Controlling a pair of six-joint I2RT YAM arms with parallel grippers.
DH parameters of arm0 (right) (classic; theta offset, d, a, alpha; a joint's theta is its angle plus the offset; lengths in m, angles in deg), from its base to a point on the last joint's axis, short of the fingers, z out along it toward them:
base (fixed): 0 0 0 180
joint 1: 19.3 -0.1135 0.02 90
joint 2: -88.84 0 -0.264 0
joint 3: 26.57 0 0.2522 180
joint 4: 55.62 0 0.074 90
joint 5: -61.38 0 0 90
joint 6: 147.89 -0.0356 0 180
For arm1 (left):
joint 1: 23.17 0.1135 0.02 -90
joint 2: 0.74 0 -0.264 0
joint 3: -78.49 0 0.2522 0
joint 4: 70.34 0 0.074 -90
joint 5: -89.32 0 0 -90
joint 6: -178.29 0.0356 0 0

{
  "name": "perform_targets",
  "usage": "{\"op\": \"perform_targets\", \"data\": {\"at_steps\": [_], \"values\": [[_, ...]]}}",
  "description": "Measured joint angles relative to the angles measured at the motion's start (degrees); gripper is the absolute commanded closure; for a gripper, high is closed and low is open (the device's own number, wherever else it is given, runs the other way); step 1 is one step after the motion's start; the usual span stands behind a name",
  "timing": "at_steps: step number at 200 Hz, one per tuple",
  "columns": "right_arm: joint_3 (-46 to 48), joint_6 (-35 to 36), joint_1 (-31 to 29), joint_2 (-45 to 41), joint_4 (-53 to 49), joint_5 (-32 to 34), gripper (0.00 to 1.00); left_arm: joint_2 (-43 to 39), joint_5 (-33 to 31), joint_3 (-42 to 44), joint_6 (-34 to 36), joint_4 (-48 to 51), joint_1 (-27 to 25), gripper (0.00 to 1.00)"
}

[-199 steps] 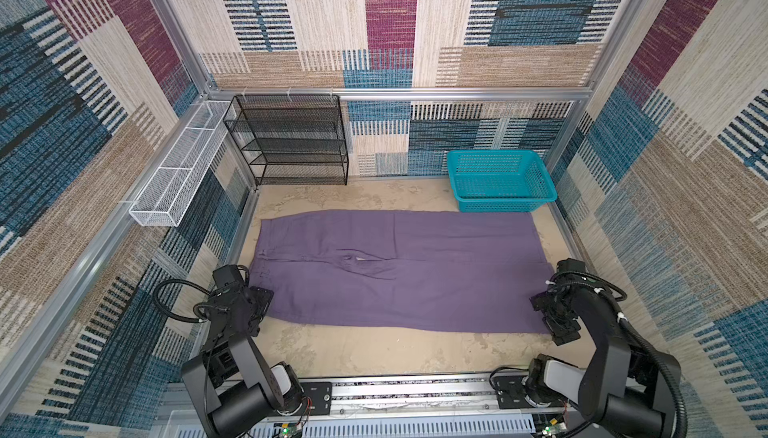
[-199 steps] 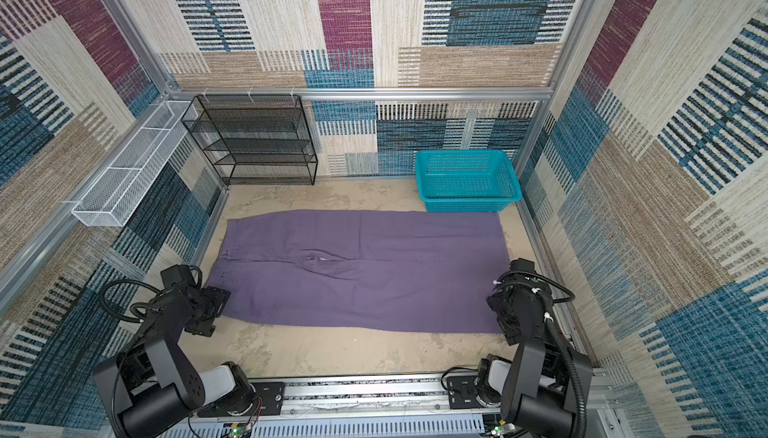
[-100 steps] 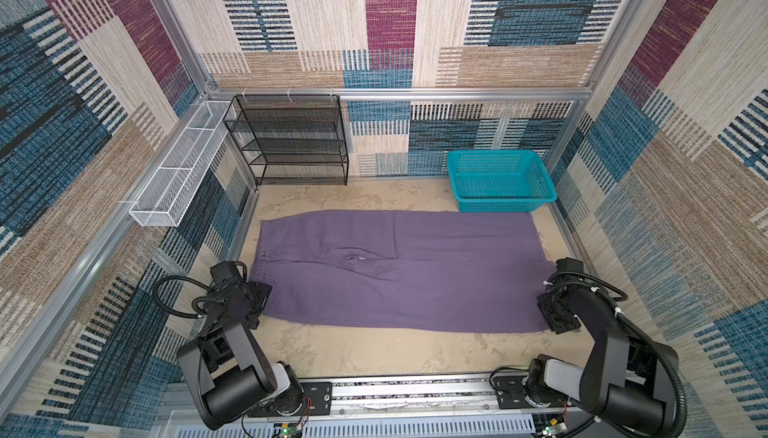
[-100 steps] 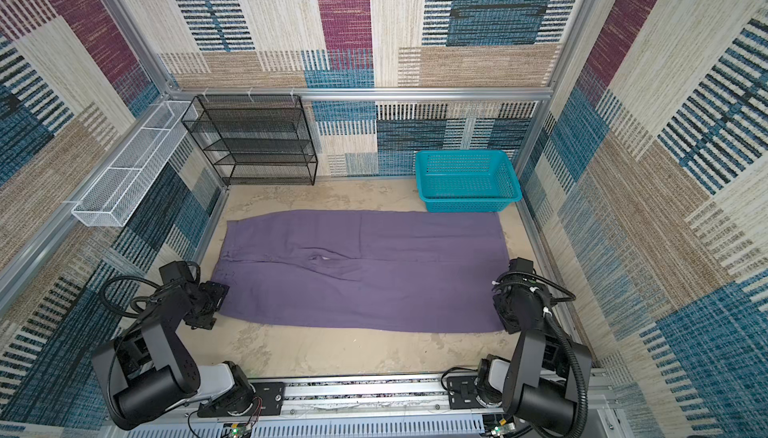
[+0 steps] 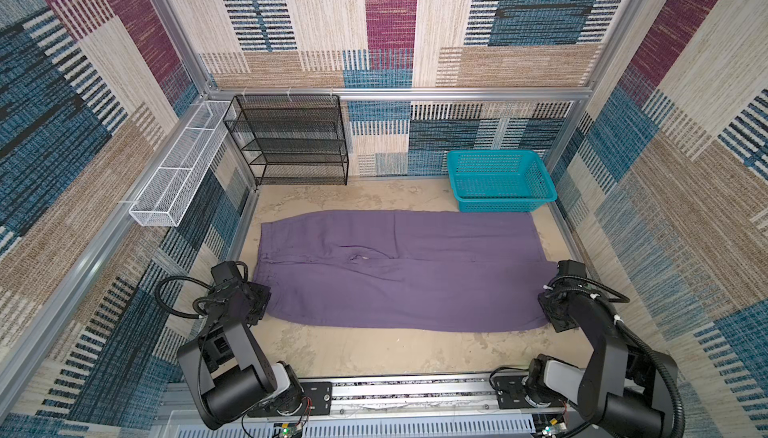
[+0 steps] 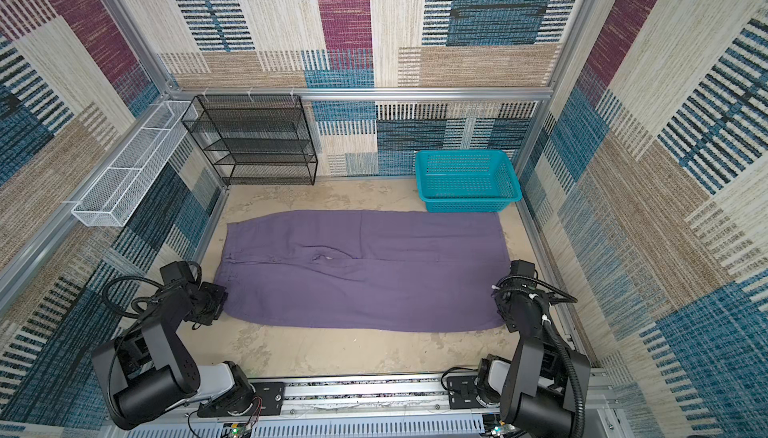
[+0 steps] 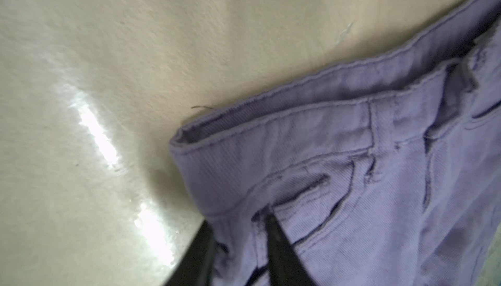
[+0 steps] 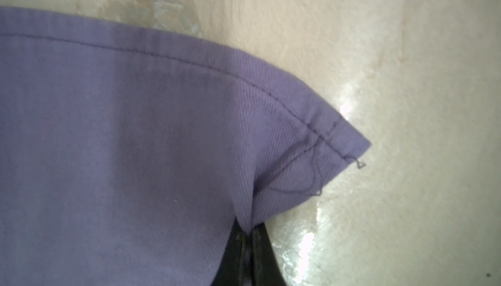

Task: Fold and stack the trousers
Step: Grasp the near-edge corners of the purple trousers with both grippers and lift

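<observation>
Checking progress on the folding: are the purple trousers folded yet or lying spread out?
Spread out, not folded: in a top view the trousers lie flat at full length, both legs side by side.

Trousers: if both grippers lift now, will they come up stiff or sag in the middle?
Likely floppy: the trousers pucker to a point where the right gripper pinches the hem corner, so the long middle should sag. The waistband end by the left gripper looks thicker, layered, probably heavier. Cloth looks ribbed, not slick; slipping seems unlikely.
</observation>
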Motion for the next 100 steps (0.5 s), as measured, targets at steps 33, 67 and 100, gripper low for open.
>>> {"op": "perform_targets", "data": {"at_steps": [33, 67, 100], "values": [[-0.61, 0.22, 0.00, -0.46, 0.15, -1.75, 0.92, -1.51, -1.11, -0.07, 0.48, 1.60, 0.00, 1.00], [-4.85, 3.15, -0.09, -0.96, -3.58, -4.42, 0.92, -6.78, -1.66, -3.02, 0.31, 6.80, 0.00, 1.00], [-11.87, 6.36, -0.22, -3.85, -5.46, -3.56, 0.92, -10.43, -2.14, -7.56, 0.33, 12.28, 0.00, 1.00]]}}
